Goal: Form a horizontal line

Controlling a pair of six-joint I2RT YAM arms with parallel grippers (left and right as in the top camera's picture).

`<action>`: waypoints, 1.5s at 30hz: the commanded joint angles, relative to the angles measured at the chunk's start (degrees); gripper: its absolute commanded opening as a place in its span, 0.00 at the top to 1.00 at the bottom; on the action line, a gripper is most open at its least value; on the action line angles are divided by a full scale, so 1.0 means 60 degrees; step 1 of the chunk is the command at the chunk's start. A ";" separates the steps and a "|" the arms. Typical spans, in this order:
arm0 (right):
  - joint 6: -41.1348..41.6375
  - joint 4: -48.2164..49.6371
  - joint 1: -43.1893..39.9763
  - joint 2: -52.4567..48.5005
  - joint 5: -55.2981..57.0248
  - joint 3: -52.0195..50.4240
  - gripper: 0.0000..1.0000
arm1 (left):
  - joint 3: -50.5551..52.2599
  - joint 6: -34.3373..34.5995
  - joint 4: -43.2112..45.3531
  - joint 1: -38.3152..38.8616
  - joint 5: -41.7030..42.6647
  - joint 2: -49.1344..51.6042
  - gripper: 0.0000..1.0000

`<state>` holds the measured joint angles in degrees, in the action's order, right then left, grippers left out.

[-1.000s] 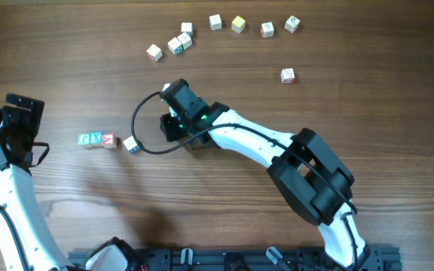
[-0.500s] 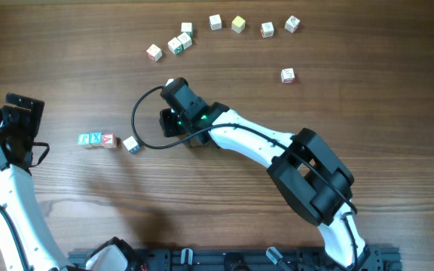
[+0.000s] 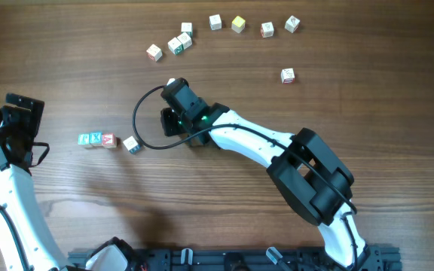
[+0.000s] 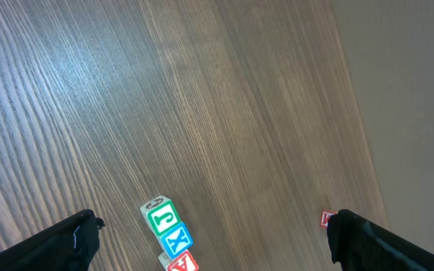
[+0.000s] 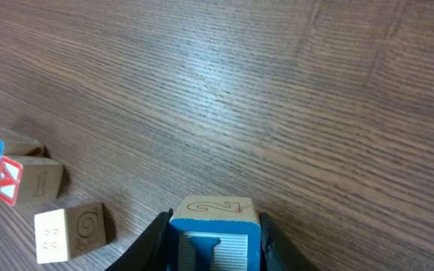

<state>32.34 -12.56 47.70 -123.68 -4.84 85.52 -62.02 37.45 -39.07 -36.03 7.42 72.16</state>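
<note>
The horizontal line [image 3: 96, 139] is a short row of three pale wooden cubes at the left, with green J, blue X and red A faces. It also shows in the left wrist view [image 4: 175, 241] and at the left edge of the right wrist view [image 5: 6, 179]. A loose cube [image 3: 132, 144] with a spiral face [image 5: 70, 232] lies just right of the row, slightly apart and skewed. My right gripper [image 3: 173, 122] is shut on a blue-faced cube marked "2" [image 5: 215, 226], right of the loose cube. My left gripper [image 4: 211, 226] is open and empty, left of the row.
Several loose cubes lie scattered along the far side of the table, from one at the left [image 3: 154, 52] to one at the right [image 3: 292, 24]. Another [image 3: 288, 74] sits alone below them. The right arm's cable [image 3: 138, 124] loops toward the row.
My right gripper has shifted very slightly with the blue-faced cube still in it. The row, the loose cube and the left arm have not moved.
</note>
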 commanded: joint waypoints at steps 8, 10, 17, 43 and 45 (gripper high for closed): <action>0.0109 0.0197 -0.0004 0.0047 0.0171 -0.0091 0.65 | -0.0164 0.0084 -0.0004 -0.0040 0.0076 -0.0007 0.00; 0.0109 0.0208 -0.0004 0.0047 0.0171 -0.0091 0.64 | -0.0164 0.0084 -0.0004 -0.0040 0.0076 -0.0007 0.00; 0.0106 0.0233 -0.0004 0.0047 0.0175 -0.0087 0.63 | -0.0164 0.0084 -0.0004 -0.0040 0.0076 -0.0007 0.00; -0.0721 0.2124 -0.0007 -0.0025 0.0667 -0.0087 0.80 | -0.0164 0.0084 -0.0004 -0.0040 0.0076 -0.0007 0.00; -0.0714 0.2459 -0.0007 -0.0153 0.0528 -0.0087 0.94 | -0.0164 0.0084 -0.0004 -0.0040 0.0076 -0.0007 0.00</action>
<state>30.46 -0.38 47.70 -123.70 -2.55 85.10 -62.02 37.45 -39.09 -36.03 7.42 72.16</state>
